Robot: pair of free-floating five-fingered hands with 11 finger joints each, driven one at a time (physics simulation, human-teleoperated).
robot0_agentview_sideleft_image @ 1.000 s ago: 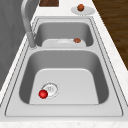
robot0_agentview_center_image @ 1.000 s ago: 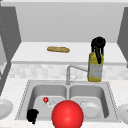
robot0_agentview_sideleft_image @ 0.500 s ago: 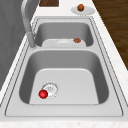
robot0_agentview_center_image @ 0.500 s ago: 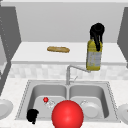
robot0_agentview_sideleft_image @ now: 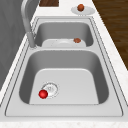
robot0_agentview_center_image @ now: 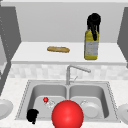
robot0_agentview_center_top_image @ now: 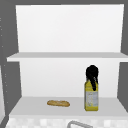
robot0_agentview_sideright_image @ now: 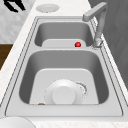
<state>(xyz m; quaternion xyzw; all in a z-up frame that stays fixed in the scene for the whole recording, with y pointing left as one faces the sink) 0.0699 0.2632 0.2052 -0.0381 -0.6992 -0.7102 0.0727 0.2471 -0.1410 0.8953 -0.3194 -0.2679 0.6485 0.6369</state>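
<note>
Right hand clamped on top of yellow bottle, held upright at shelf right of bread roll. Keep bottle vertical, grip firm. Left hand curled, idle below-left of bottle.

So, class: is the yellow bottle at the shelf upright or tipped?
Upright: the bottle is held base-down at the shelf, with the right hand curled over its top.

bottle held in the air right of bread on shelf.
</note>
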